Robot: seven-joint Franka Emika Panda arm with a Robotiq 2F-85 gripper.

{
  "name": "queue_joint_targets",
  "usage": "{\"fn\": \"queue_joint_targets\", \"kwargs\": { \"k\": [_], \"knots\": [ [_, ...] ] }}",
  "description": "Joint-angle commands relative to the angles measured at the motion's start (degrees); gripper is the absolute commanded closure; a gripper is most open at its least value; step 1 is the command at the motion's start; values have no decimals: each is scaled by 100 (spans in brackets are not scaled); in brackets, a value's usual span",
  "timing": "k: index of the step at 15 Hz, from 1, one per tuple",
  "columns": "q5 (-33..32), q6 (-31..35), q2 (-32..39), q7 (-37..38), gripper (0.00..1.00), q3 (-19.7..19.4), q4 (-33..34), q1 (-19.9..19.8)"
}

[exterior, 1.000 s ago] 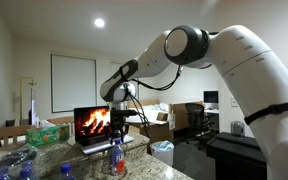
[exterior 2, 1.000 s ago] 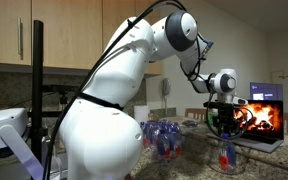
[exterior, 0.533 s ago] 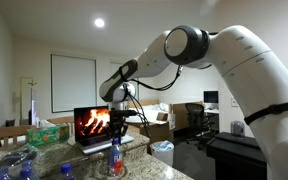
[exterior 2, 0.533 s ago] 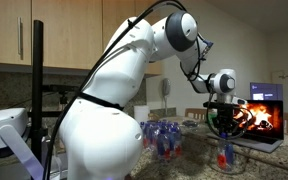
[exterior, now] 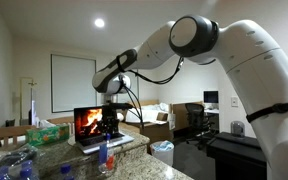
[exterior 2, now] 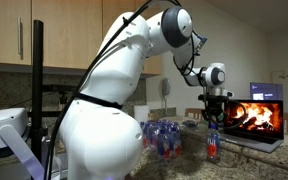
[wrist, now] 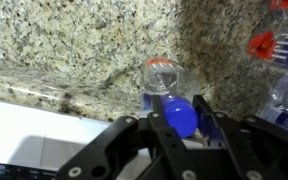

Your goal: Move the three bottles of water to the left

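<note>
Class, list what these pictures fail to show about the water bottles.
Wrist view: other bottles cut off by the top-right edge.
Exterior view: bottle cluster too small and crowded to count.
Exterior view: gripped bottle too small to tell whether its base touches the counter.

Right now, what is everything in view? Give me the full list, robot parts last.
held water bottle: one, clear with blue cap, upright under the gripper, in front of the laptop.
other water bottles: count unclear, clear, blue caps, red-and-blue labels, clustered on the counter, apart from the held one.
laptop: one, silver, open on the counter, fire on screen.
box: one, green, beside the laptop.
counter: one, speckled granite.
bin: one, pale, on the floor.
office chair: one, black, back of the room.
arm: one, white.
gripper: one, black, shut on the bottle's cap.
</note>
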Motion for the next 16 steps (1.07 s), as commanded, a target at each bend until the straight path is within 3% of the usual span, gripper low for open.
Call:
{"fn": "queue_joint_targets", "kwargs": {
  "k": [1,6,7,12,13,16],
  "knots": [
    [-74,-518,-464,-725,84,264,-39,85],
    [-312,-1259,-342,-1359,84,588,700,471],
    [-150,-990,-434,-996,65,509,419,416],
    [-249,-1128,-374,-1137,65,578,613,526],
    [-249,-1127,-365,-1154,85,575,612,513],
    [-1009,-1009,-482,-967,85,499,769,729]
  ]
}}
